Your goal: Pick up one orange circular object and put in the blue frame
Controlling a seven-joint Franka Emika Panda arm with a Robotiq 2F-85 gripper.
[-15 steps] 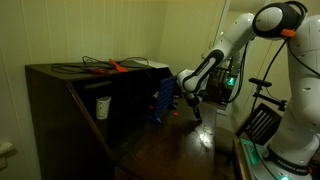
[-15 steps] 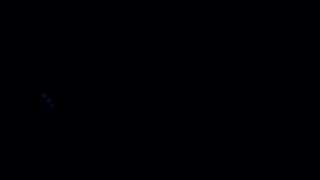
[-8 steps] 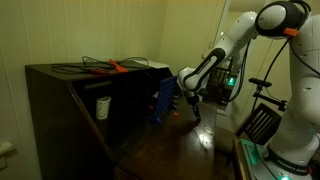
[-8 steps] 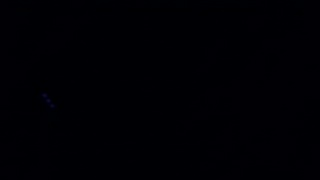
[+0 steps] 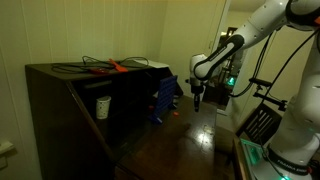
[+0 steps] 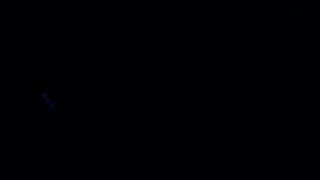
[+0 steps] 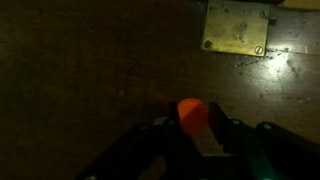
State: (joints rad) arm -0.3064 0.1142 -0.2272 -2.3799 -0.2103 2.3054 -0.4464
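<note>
In the wrist view a small flat orange circular object (image 7: pixel 191 112) sits pinched between the two dark fingers of my gripper (image 7: pixel 194 116), held above a dark wooden surface. In an exterior view the gripper (image 5: pixel 198 98) hangs fingers-down above the dark tabletop, a little to the right of the upright blue frame (image 5: pixel 163 99) that stands against the dark cabinet. The disc is too small to make out in that view. The remaining exterior view is black.
A dark wooden cabinet (image 5: pixel 60 105) fills the left, with a long orange-red tool and black cables (image 5: pixel 108 67) on top and a white cup (image 5: pixel 102 107) on its shelf. A brass plate (image 7: pixel 237 28) lies on the wood. Equipment with green light (image 5: pixel 233 80) stands behind the arm.
The arm has straightened and lifted the gripper up from near the tabletop, still beside the blue frame. The jaws have stayed the same width.
</note>
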